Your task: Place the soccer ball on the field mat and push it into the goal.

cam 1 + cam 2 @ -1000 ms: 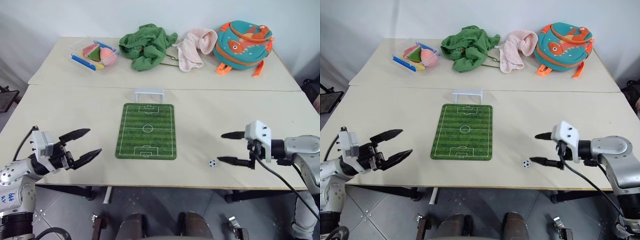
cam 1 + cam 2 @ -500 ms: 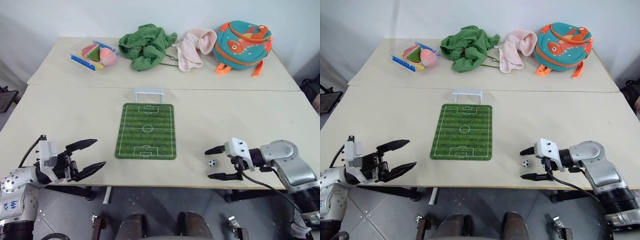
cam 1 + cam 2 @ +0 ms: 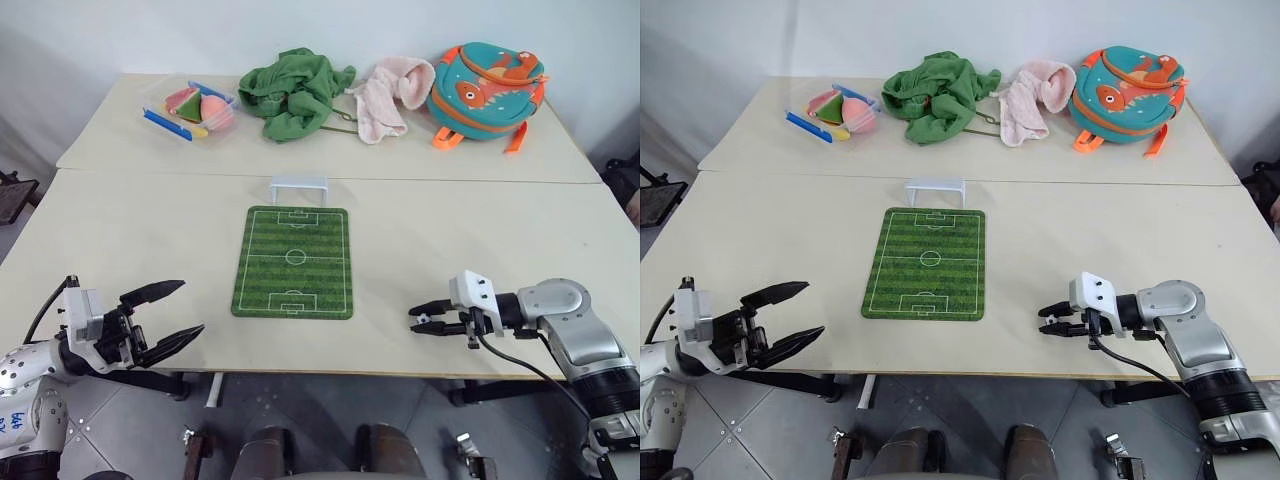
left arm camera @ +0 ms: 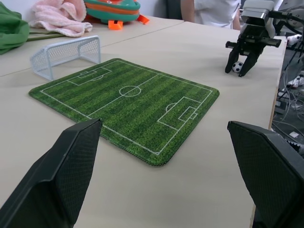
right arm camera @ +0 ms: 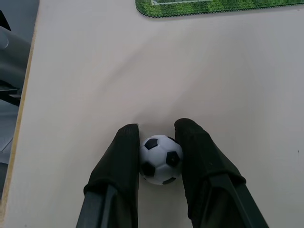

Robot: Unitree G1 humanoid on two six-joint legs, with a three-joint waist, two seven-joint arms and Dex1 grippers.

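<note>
The soccer ball [image 5: 160, 159], small and white with black patches, rests on the table near the front edge, right of the field mat [image 3: 293, 262]. My right gripper [image 3: 425, 322] points left, shut on the ball with one black finger on each side. The left wrist view shows the ball [image 4: 238, 66] between those fingers [image 4: 231, 62]. The green striped mat lies flat at the table's middle, and the white goal [image 3: 298, 185] stands just beyond its far end. My left gripper [image 3: 190, 308] hangs open at the front left, over the table top, holding nothing.
Along the back of the table lie a clear box of toys [image 3: 195, 108], a green cloth [image 3: 295, 90], a pink towel [image 3: 390, 90] and a teal fish backpack [image 3: 487, 85]. A person in a white shirt [image 4: 213, 7] sits beyond the table.
My right gripper dropped to the table beside the ball, then went from wide open to shut on the ball. The left gripper stays open in about the same place.
</note>
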